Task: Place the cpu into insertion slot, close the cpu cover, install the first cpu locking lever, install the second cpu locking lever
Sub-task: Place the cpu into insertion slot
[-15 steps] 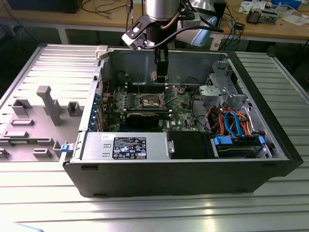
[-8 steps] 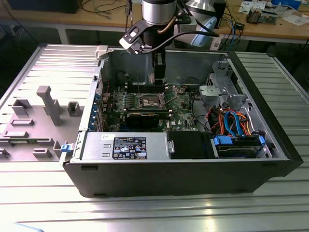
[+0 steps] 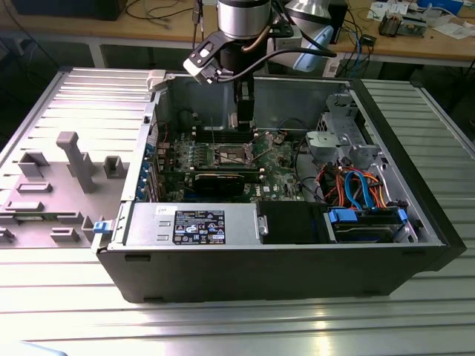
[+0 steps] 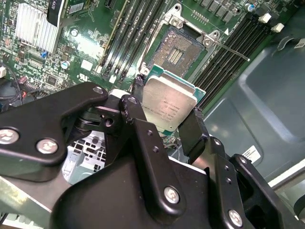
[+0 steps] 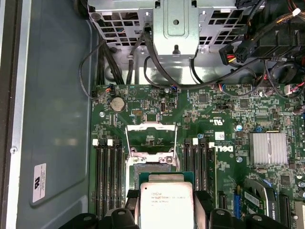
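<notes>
Both wrist views close above motherboard (image 5: 224, 119)

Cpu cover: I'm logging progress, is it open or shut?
Open: the cpu cover is flipped back off the bare insertion slot; the tool holds the cpu.

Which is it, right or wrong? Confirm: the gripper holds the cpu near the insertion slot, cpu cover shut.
Wrong: the cpu cover stands open, per the first wrist view. The gripper does hold the cpu near the insertion slot.

The hand (image 4: 167, 104) is black jointed links (image 4: 147, 162) with silver screws (image 4: 170, 193), the arm (image 3: 241, 15) silver-grey.
</notes>
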{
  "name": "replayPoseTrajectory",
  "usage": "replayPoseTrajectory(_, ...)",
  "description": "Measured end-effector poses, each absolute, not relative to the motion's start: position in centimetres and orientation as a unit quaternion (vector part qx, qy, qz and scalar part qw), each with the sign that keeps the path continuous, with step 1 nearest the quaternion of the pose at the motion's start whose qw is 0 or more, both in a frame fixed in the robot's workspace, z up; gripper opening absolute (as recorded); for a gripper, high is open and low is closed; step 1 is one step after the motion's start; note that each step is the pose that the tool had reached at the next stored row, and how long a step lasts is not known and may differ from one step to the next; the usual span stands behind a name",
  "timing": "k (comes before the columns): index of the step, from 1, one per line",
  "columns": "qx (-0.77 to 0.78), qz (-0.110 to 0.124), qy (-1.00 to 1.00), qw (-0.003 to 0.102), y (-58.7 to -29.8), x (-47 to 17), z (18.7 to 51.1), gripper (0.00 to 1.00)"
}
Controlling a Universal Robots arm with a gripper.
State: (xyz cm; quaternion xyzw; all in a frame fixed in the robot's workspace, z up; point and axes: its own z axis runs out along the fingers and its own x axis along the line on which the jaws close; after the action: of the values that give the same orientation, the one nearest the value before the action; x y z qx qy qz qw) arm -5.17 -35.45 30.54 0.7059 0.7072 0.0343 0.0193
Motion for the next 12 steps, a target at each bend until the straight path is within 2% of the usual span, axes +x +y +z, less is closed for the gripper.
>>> replayPoseTrajectory(12, 0.705, 0.04, 0.707, 0.024, -35.4, -5.5, 29.0, 0.54)
